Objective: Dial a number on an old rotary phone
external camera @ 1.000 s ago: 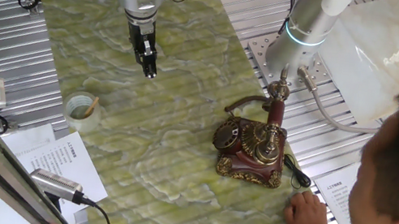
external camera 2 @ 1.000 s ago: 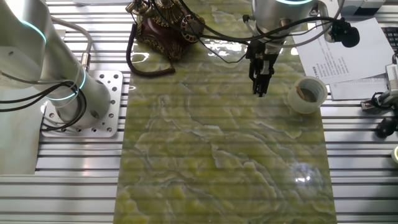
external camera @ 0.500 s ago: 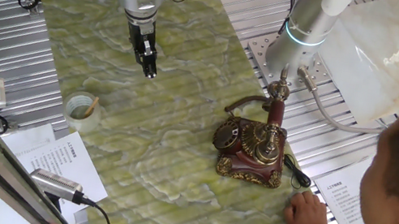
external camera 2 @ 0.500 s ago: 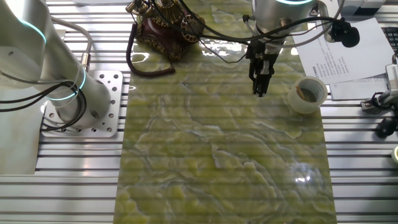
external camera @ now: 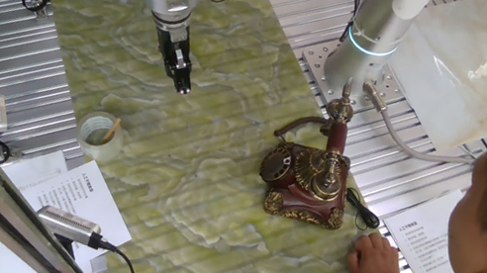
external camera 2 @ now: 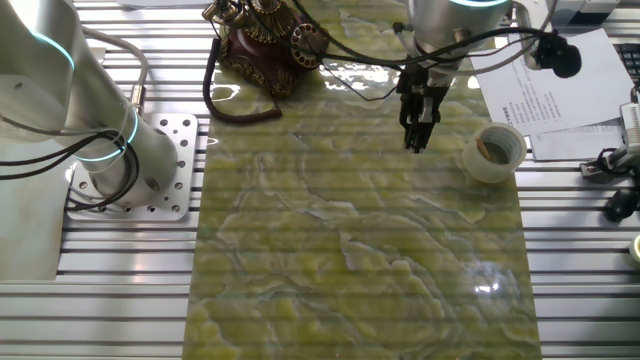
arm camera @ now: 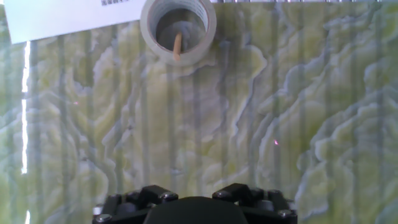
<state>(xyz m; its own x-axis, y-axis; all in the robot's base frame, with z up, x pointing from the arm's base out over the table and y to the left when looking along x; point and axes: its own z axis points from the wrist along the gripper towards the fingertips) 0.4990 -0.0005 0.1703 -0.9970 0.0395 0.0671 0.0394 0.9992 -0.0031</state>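
Note:
The old rotary phone (external camera: 306,183) stands on the green marbled mat, dark red-brown with brass trim, its round dial (external camera: 278,167) facing left and its handset on the tall cradle. It also shows at the top edge of the other fixed view (external camera 2: 265,40), with its black cord trailing left. My gripper (external camera: 184,88) hangs above the mat, well to the left of the phone and apart from it, its fingers together and holding nothing. It shows in the other fixed view (external camera 2: 415,145) too. The hand view shows the gripper's black base and the mat; the phone is out of that view.
A clear tape roll (external camera: 101,135) lies near the mat's edge, seen also in the other fixed view (external camera 2: 493,152) and the hand view (arm camera: 178,28). Printed papers (external camera: 63,190) lie beside it. A person's hand (external camera: 372,260) rests right of the phone. A second arm's base (external camera 2: 130,150) stands off the mat.
My gripper has stayed almost in place. The person's head at the right edge has shifted slightly. The phone and the tape roll have not moved.

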